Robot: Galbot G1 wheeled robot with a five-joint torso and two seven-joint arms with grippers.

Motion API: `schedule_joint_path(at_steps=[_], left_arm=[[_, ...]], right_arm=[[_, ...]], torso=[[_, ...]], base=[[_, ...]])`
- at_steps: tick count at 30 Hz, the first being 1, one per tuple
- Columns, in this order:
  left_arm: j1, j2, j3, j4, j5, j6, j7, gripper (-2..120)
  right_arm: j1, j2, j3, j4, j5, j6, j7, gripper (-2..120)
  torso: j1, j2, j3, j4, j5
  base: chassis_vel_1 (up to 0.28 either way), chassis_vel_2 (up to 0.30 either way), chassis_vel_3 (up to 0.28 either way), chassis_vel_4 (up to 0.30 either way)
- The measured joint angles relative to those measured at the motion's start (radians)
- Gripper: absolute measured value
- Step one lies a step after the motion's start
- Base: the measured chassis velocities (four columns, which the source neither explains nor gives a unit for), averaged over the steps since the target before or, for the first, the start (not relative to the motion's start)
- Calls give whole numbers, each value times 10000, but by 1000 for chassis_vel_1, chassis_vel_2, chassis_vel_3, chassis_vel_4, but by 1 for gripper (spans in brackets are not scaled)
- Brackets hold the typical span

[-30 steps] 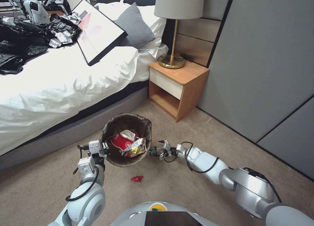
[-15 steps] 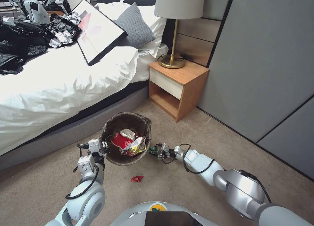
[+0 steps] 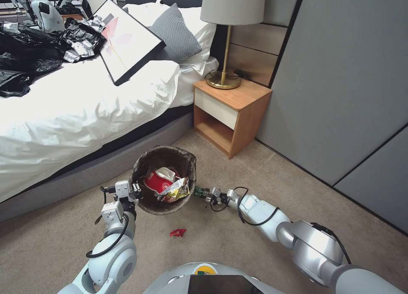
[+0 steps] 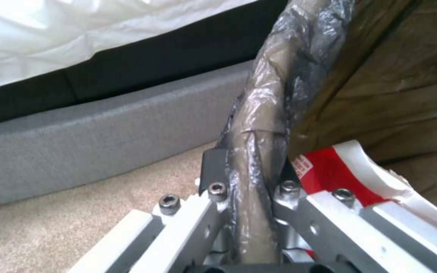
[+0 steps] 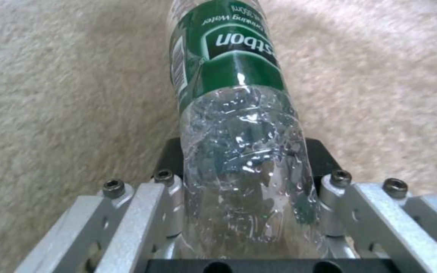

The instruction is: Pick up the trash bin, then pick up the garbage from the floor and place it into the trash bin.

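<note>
Since a second ago: my right gripper [image 3: 203, 193] has closed on the plastic bottle [image 3: 199, 192] beside the bin; the left arm and bin look unchanged.
Right gripper: I see its fingers [image 5: 170, 197] pressed against both sides of the clear bottle [image 5: 239, 151], whose green-labelled end points away from the wrist, over beige carpet [image 5: 51, 94].
Left gripper [image 3: 135, 191]: pinching the liner-covered rim [image 4: 259, 151], one finger outside the wall, the other inside.
Trash bin [image 3: 144, 200]: held at the left pincer's tips, with the bed base [image 3: 85, 175] just beyond it; the bottle's far end is just beside its wall on the right-gripper side.
Bin contents: a red-and-white cup [image 3: 158, 182] and a yellow wrapper [image 3: 177, 192], just past the left fingertips.
Floor litter: a small red wrapper [image 3: 177, 232] lies on the carpet nearer me than both pincers, between the two arms.
</note>
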Motion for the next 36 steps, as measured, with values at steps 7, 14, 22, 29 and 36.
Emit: schedule_joint_path(at_steps=[7, 14, 22, 29, 36], left_arm=[[17, 77, 54, -8, -16, 13, 1, 0], [11, 120, 133, -17, -25, 28, 5, 0], [5, 144, 214, 48, 3, 29, 14, 0], [24, 145, 285, 184, 78, 24, 43, 0], [-14, 271, 377, 385, 65, 68, 95, 0]], right_arm=[[-255, -540, 483, 1411, 22, -352, 1401, 32], [-577, -1150, 1373, 3184, 235, -881, 3075, 32], [-934, -1705, 2351, 5188, 406, -1505, 4936, 32], [-1376, -2402, 3037, 7543, 766, -2015, 6436, 32], [-2141, -2926, 4294, 10985, 981, -2633, 7680, 32]], torso=[[0, 0, 0, 1, 0], [0, 0, 0, -1, 0], [0, 0, 0, 0, 2], [0, 0, 0, -2, 3], [0, 0, 0, 0, 0]], base=[[0, 0, 0, 0], [0, 0, 0, 0], [0, 0, 0, 0], [0, 0, 0, 0], [0, 0, 0, 0]])
